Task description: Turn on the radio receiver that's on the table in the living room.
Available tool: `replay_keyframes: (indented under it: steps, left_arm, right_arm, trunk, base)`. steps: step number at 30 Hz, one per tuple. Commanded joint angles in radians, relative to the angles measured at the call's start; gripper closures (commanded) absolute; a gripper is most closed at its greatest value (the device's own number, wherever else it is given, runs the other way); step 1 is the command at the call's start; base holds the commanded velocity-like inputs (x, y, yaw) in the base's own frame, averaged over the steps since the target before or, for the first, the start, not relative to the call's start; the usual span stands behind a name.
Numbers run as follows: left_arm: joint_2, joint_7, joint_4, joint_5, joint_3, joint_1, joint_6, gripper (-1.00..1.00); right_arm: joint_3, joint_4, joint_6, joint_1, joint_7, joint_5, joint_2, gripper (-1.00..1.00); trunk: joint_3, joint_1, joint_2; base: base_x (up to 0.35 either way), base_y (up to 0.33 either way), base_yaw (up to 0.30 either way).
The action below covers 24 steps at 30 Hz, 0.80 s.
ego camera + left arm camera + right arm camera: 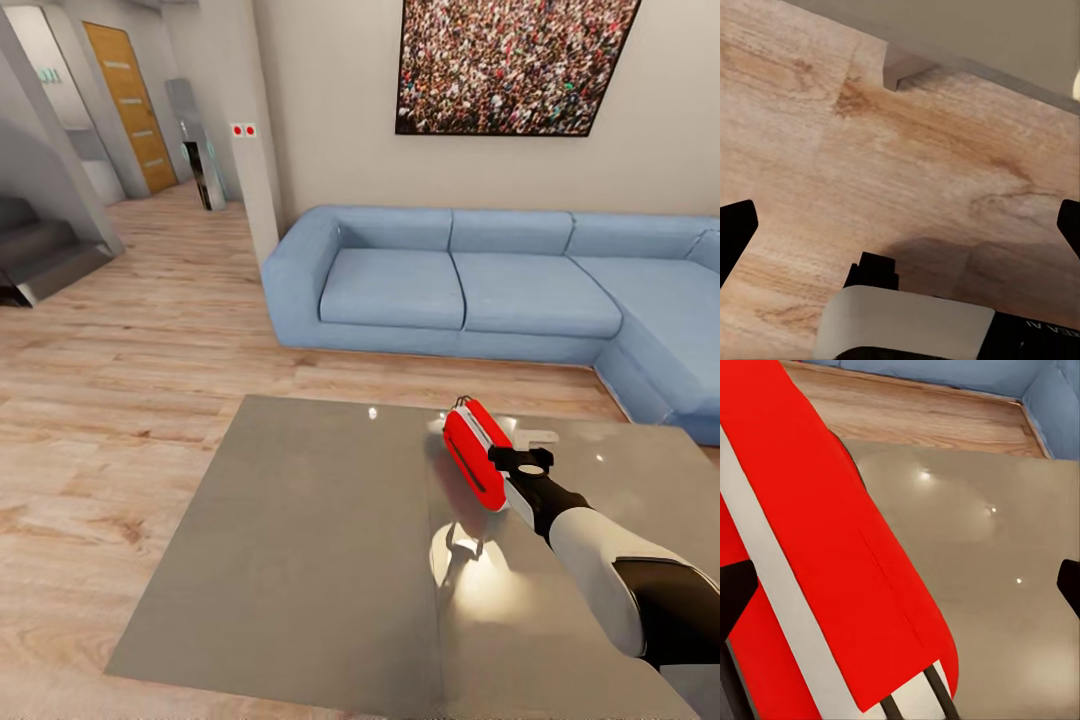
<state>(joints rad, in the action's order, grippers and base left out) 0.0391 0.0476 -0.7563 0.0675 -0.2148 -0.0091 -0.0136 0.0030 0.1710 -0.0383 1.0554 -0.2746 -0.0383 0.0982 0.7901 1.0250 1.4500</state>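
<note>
radio receiver (477, 453) on edge at the surface's (300, 540) far right, long axis running away from the robot | right gripper (532, 463) just beside its near end, jaws wide, holding nothing | left gripper (900, 225) over wood floor (907, 150), jaws wide | right arm nearer

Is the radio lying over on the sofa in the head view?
No, the radio is over the grey table, at the tip of the right gripper, with the blue sofa beyond.

Bright, even light; small white glints and glare patches on the glossy table (300, 560); renders slightly soft.
</note>
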Motion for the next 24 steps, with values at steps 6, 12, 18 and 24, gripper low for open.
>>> replay_keyframes:
  steps: [6,12,18,24]
  left_arm:
    - [-0.001,0.0,0.0,0.0,0.0,0.0,0.0,-1.0]
    - [-0.001,0.0,0.0,0.0,0.0,0.0,0.001,-1.0]
    - [0.0,0.0,0.0,0.0,0.0,0.0,0.0,-1.0]
    - [-0.001,0.0,0.0,0.0,0.0,0.0,0.0,-1.0]
  right_arm:
    - [0.0,0.0,0.0,0.0,0.0,0.0,0.0,-1.0]
    - [0.001,0.001,0.0,0.0,0.0,0.0,0.0,-1.0]
    - [0.0,0.001,0.0,0.0,0.0,-0.001,0.0,-1.0]
    - [0.001,0.0,0.0,0.0,0.0,-0.002,0.0,1.0]
  trunk:
    - [0.01,0.0,0.0]
    - [0.02,0.0,0.0]
    - [0.025,0.0,0.0]
    - [0.025,0.0,0.0]
  base:
    - [0.0,0.0,0.0]
    - [0.0,0.0,0.0]
    - [0.0,0.0,0.0]
    - [0.0,0.0,0.0]
